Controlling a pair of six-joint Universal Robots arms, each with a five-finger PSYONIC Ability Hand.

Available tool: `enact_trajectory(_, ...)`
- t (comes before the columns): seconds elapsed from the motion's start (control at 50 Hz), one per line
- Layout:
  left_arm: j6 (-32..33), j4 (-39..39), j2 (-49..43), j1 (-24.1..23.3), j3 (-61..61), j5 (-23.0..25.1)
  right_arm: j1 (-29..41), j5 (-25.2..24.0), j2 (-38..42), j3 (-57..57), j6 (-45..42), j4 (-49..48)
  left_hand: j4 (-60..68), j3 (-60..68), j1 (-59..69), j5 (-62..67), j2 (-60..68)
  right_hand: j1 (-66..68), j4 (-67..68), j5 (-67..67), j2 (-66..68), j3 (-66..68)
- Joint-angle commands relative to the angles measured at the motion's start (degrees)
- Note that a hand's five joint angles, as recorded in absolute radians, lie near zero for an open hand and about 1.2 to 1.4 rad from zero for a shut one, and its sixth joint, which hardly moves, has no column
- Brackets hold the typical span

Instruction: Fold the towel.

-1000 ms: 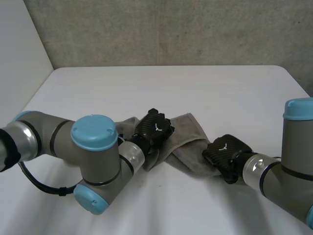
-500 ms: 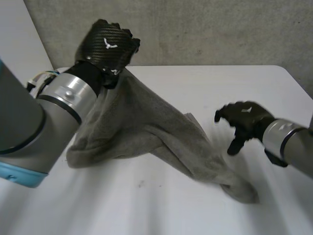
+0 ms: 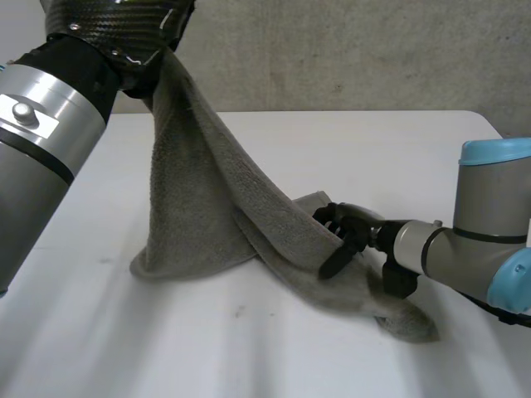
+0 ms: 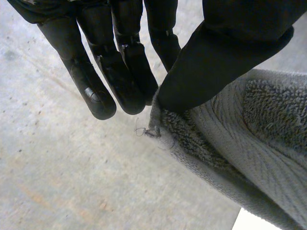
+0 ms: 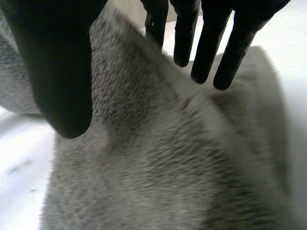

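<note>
towel (image 4: pixel 249 143) corner pinched in left hand (image 4: pixel 240 52)

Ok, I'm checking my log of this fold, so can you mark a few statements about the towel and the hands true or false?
1. The left hand pinches a corner of the towel. True.
2. The whole towel hangs clear of the table. False: its lower end lies on the table.
3. The right hand is raised beside the left hand. False: it is low, at the towel's lower part.
4. The right hand's fingers are straight. True.
</note>
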Motion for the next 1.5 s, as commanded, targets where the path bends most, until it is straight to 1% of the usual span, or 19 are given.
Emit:
enact_trajectory(0.02, -0.01, 0.47, -1.46, 5.09, 1.13, 0.33, 1.65, -2.49, -0.20, -1.10, -0.81, -0.01, 10.24, 10.32, 12.29, 10.80, 10.26, 57.88, 55.45, 55.58, 54.96, 55.07)
enact_trajectory(0.12, -1.50, 1.36, -6.56, 7.03, 6.15, 0.33, 1.39, 0.42, 0.06, -10.60, -8.46, 1.84, 10.24, 10.32, 12.29, 10.80, 10.26, 58.26, 55.82, 55.95, 55.33, 55.44)
enact_trajectory(0.16, -2.64, 1.53, -8.59, 7.21, 9.40, 0.24, 1.39, 7.32, -0.73, -19.87, -17.82, 2.19, 10.24, 10.32, 12.29, 10.80, 10.26, 58.26, 55.82, 55.95, 55.33, 55.44)
enact_trajectory(0.18, -4.21, 1.53, -10.50, 7.38, 12.88, 0.07, 1.39, 7.36, -0.73, -19.92, -17.87, 2.19, 10.24, 10.32, 12.29, 10.80, 10.26, 58.26, 55.82, 55.95, 55.33, 55.44)
enact_trajectory(0.2, -6.05, 1.53, -12.35, 7.82, 16.83, -0.11, 1.74, 11.54, -1.69, -24.27, -22.74, 1.67, 10.24, 10.32, 12.29, 10.80, 10.26, 58.26, 55.82, 55.95, 55.33, 55.44)
enact_trajectory(0.22, -6.07, 1.53, -12.36, 7.82, 16.87, -0.11, 1.74, 11.58, -1.70, -24.31, -22.79, 1.66, 10.24, 10.32, 12.29, 10.80, 10.26, 58.26, 55.82, 55.95, 55.33, 55.44)
enact_trajectory(0.26, -10.62, 1.53, -15.51, 8.70, 24.74, -0.28, 2.62, 17.27, -3.89, -30.52, -29.35, -3.22, 10.24, 10.32, 12.29, 10.80, 10.26, 58.26, 55.82, 55.95, 55.33, 55.44)
enact_trajectory(0.34, -15.48, 1.88, -17.55, 9.14, 31.20, -0.29, 4.03, 17.47, -7.41, -30.64, -29.82, -14.33, 10.24, 10.32, 12.29, 10.80, 10.26, 58.26, 55.82, 55.95, 55.33, 55.44)
enact_trajectory(0.38, -17.67, 2.41, -18.43, 9.23, 33.83, -0.29, 4.38, 17.90, -12.05, -25.75, -29.21, -25.53, 10.24, 10.32, 12.29, 10.80, 10.26, 58.26, 55.82, 55.95, 55.33, 55.44)
enact_trajectory(0.48, -23.73, 6.01, -19.13, 11.85, 36.12, -2.56, 4.82, 18.34, -16.19, -18.79, -30.08, -32.00, 10.24, 10.32, 12.29, 10.80, 10.26, 58.26, 55.82, 55.95, 55.33, 55.44)
enact_trajectory(0.6, -26.81, 6.01, -19.04, 14.59, 31.20, -3.01, 4.91, 18.08, -16.47, -14.29, -32.28, -29.01, 10.24, 10.32, 12.29, 10.80, 10.26, 58.26, 55.82, 55.95, 55.33, 55.44)
enact_trajectory(0.66, -27.34, 6.01, -18.87, 14.77, 24.43, -1.87, 4.91, 17.82, -15.50, -12.45, -35.71, -23.12, 10.24, 10.32, 12.29, 10.80, 10.26, 58.26, 55.82, 55.95, 55.33, 55.44)
enact_trajectory(0.8, -27.08, 7.33, -19.83, 15.99, 2.85, 2.69, 7.62, 16.51, -5.85, -8.15, -44.75, -6.54, 10.24, 10.32, 12.29, 10.80, 10.26, 58.26, 55.82, 55.95, 55.33, 55.44)
enact_trajectory(0.92, -25.50, 9.62, -21.59, 16.70, -7.21, 4.99, 8.42, 14.30, 1.38, -6.73, -46.78, 1.23, 10.24, 10.32, 12.29, 10.80, 10.26, 56.13, 53.69, 53.82, 53.21, 53.31)
enact_trajectory(0.96, -23.75, 10.32, -21.33, 18.01, -11.94, 5.69, 8.34, 13.60, 2.61, -6.30, -45.91, 3.76, 10.24, 10.32, 12.29, 10.80, 10.26, 24.83, 22.39, 22.52, 21.91, 22.01)
enact_trajectory(1.02, -21.90, 10.41, -19.93, 20.21, -15.11, 6.30, 8.07, 13.51, 1.82, -4.98, -42.06, 2.73, 10.24, 10.32, 12.29, 10.80, 10.26, 12.26, 9.83, 9.96, 9.34, 9.45)
enact_trajectory(1.24, -20.66, 10.06, -11.05, 23.38, -20.04, 10.09, -1.76, 13.07, -5.91, 3.89, -25.61, -2.90, 10.24, 10.32, 12.29, 10.80, 10.26, 9.37, 6.93, 7.06, 6.45, 6.55)
enact_trajectory(1.42, -20.57, 10.32, -3.40, 24.00, -22.24, 10.70, -6.78, 11.67, -8.29, 10.41, -25.69, -4.84, 10.24, 10.32, 12.29, 10.80, 10.26, 4.49, 2.05, 2.18, 1.57, 1.67)
enact_trajectory(1.5, -20.57, 10.32, -2.70, 25.75, -22.33, 10.70, -8.97, 9.13, -10.13, 12.77, -28.40, -6.68, 10.24, 10.32, 12.29, 10.80, 10.26, 13.85, 11.41, 11.55, 10.93, 11.03)
